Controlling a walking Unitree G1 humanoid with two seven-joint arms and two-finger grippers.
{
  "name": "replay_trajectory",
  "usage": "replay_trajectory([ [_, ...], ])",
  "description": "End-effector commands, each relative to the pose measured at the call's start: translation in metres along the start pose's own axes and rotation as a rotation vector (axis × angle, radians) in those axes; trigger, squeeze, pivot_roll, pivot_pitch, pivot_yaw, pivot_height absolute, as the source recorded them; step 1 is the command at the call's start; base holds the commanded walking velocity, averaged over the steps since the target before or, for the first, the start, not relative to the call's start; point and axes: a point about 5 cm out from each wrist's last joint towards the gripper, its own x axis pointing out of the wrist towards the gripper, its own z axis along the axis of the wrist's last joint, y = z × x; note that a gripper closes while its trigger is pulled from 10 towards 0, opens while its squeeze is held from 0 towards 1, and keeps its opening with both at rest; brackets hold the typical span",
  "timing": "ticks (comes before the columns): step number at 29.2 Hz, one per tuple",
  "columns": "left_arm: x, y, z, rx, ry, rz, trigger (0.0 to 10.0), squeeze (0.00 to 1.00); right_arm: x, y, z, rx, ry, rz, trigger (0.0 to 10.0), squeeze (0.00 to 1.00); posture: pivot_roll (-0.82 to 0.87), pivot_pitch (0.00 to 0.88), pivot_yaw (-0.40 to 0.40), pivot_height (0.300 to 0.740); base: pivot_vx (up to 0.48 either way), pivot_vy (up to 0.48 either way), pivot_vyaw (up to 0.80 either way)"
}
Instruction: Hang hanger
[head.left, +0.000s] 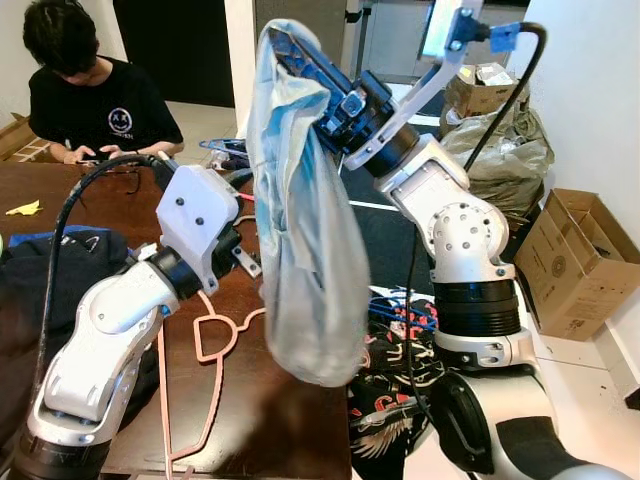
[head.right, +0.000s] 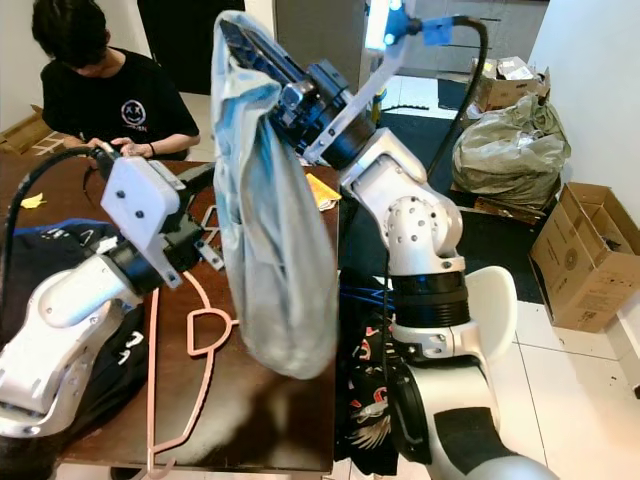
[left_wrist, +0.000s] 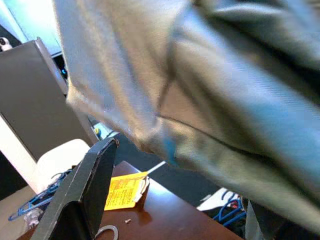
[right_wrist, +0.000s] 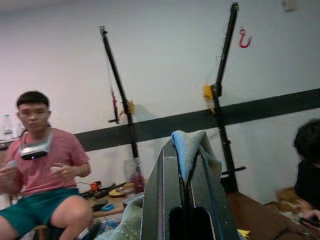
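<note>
Pinching a pale blue garment (head.left: 300, 250) aloft between closed fingers, the right gripper (head.left: 292, 48) hangs it above the pink hanger (head.left: 205, 345) lying on the brown table (head.left: 280, 420); left gripper (head.left: 245, 262) finger spacing indeterminate.

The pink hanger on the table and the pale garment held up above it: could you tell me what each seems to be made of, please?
The pink hanger looks like thin moulded plastic: uniform colour, smooth thin bars, though coated wire is possible. The pale blue-grey garment, pinched in the right gripper, looks like soft matte woven cloth; it hangs limp in folds. The table appears to be dark brown polished wood or veneer, faintly glossy.
</note>
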Motion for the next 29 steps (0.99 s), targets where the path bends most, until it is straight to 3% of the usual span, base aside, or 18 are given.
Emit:
replay_trajectory([
  [1, -0.002, -0.003, 0.001, -0.030, -0.009, -0.018, 10.0, 0.00, 0.003, 0.009, -0.002, 0.013, 0.009, 0.057, 0.0, 0.00, 0.12, 0.000, -0.012, 0.740, 0.000, 0.000, 0.00],
  [3, -0.003, -0.008, 0.005, -0.085, -0.039, -0.048, 10.0, 0.00, 0.003, 0.017, -0.003, 0.035, 0.018, 0.111, 0.0, 0.00, 0.12, 0.000, -0.015, 0.740, 0.000, 0.000, 0.00],
  [10, -0.002, -0.008, 0.013, -0.123, -0.084, -0.060, 10.0, 0.00, 0.002, 0.018, -0.010, 0.008, 0.082, 0.108, 0.0, 0.00, 0.11, 0.000, -0.012, 0.740, 0.000, 0.000, 0.00],
  [12, -0.004, 0.001, 0.024, -0.124, -0.122, -0.009, 10.0, 0.00, -0.001, 0.013, -0.055, -0.116, 0.339, 0.049, 0.0, 0.00, 0.11, 0.000, -0.011, 0.740, 0.000, 0.000, 0.00],
  [14, -0.005, 0.012, 0.028, -0.080, -0.121, 0.076, 10.0, 0.00, -0.008, 0.008, -0.092, -0.213, 0.524, -0.003, 0.0, 0.00, 0.12, 0.000, -0.015, 0.740, 0.000, 0.000, 0.00],
  [18, -0.006, 0.016, 0.029, -0.066, -0.118, 0.113, 10.0, 0.00, -0.011, 0.006, -0.104, -0.237, 0.577, -0.023, 0.0, 0.00, 0.12, 0.000, -0.015, 0.740, 0.000, 0.000, 0.00],
  [21, -0.012, 0.032, 0.021, 0.017, -0.026, 0.329, 10.0, 0.00, -0.015, -0.004, -0.121, -0.238, 0.616, -0.154, 0.0, 0.00, 0.13, 0.000, -0.019, 0.740, 0.000, 0.000, 0.00],
  [25, -0.019, 0.040, 0.012, 0.089, 0.068, 0.421, 10.0, 0.00, -0.015, -0.009, -0.119, -0.239, 0.601, -0.209, 0.0, 0.00, 0.13, 0.000, -0.019, 0.740, 0.000, 0.000, 0.00],
  [26, -0.025, 0.043, 0.004, 0.131, 0.150, 0.455, 10.0, 0.00, -0.015, -0.013, -0.116, -0.241, 0.586, -0.234, 0.0, 0.00, 0.13, 0.000, -0.022, 0.740, 0.000, 0.000, 0.00],
  [27, -0.025, 0.043, 0.004, 0.131, 0.150, 0.455, 10.0, 0.00, -0.015, -0.013, -0.116, -0.241, 0.586, -0.234, 0.0, 0.00, 0.13, 0.000, -0.022, 0.740, 0.000, 0.000, 0.00],
  [28, -0.031, 0.045, -0.006, 0.173, 0.239, 0.478, 10.0, 0.00, -0.015, -0.016, -0.113, -0.248, 0.574, -0.257, 0.0, 0.00, 0.13, 0.000, -0.022, 0.740, 0.000, 0.000, 0.00],
  [29, -0.031, 0.045, -0.006, 0.173, 0.239, 0.478, 10.0, 0.00, -0.015, -0.016, -0.113, -0.248, 0.574, -0.257, 0.0, 0.00, 0.13, 0.000, -0.022, 0.740, 0.000, 0.000, 0.00],
])
